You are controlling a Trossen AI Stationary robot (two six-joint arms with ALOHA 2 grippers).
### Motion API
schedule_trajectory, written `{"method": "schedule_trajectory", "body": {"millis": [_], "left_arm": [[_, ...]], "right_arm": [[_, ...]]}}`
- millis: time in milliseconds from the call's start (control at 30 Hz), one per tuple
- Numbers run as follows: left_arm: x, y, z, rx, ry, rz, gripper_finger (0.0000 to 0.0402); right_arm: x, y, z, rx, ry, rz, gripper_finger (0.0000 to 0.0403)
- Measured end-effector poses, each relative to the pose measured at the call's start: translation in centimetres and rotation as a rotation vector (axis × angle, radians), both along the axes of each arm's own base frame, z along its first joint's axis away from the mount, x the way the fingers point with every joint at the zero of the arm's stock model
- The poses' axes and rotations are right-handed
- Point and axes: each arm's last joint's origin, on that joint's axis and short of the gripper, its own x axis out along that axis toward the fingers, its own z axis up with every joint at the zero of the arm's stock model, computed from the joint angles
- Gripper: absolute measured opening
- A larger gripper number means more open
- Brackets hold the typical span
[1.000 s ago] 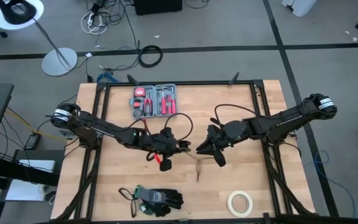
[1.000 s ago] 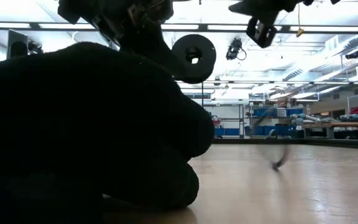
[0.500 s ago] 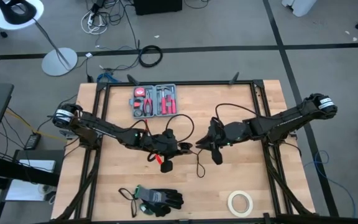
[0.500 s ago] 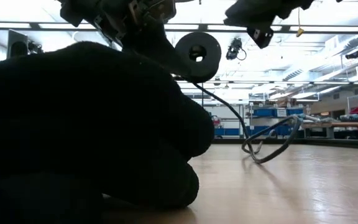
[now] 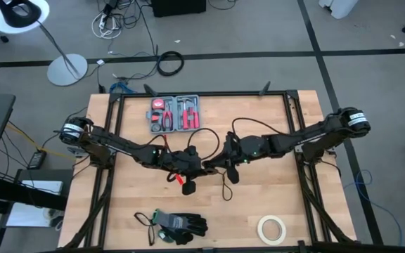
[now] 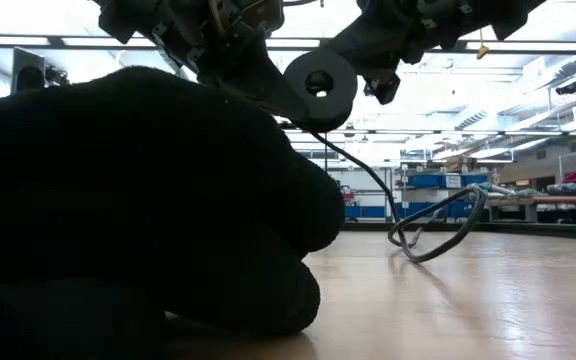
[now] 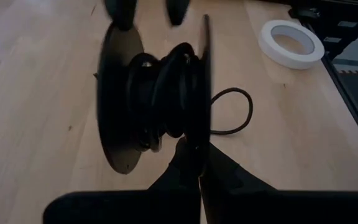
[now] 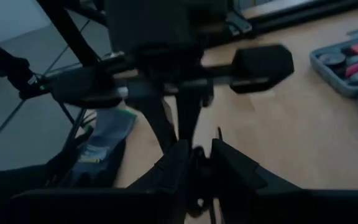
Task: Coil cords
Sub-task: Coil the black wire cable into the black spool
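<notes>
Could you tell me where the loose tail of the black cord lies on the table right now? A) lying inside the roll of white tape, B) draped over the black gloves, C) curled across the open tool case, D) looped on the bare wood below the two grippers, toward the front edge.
D: in the high view the cord hangs from between the grippers and loops on bare wood, clear of the tool case, tape and gloves.

overhead: bright, even | low: backlit by ceiling lights, foreground silhouetted | wrists: dim, near parts blurred
</notes>
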Motion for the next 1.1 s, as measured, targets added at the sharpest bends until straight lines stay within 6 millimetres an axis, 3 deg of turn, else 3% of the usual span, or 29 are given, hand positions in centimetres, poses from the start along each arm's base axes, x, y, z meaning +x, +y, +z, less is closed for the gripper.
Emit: {"method": "schedule_trajectory", "body": {"millis": [567,767,1100], "left_arm": [[0.4,0.0,1.2,0.088,0.043,-0.018,0.0],[0.5,0.0,1.3,0.136,0.023,-0.007,0.0],[0.4,0.0,1.2,0.161,0.041,-0.002,0.0001]], "right_arm": [[0.9,-0.4,-1.2,0.001,0.02,0.043,0.0069],[1.0,0.0,-1.4,-0.043,0.018,0.096,0.0011],[0.7,1.2,-1.7,-0.152,0.031,0.073,0.0001]]}}
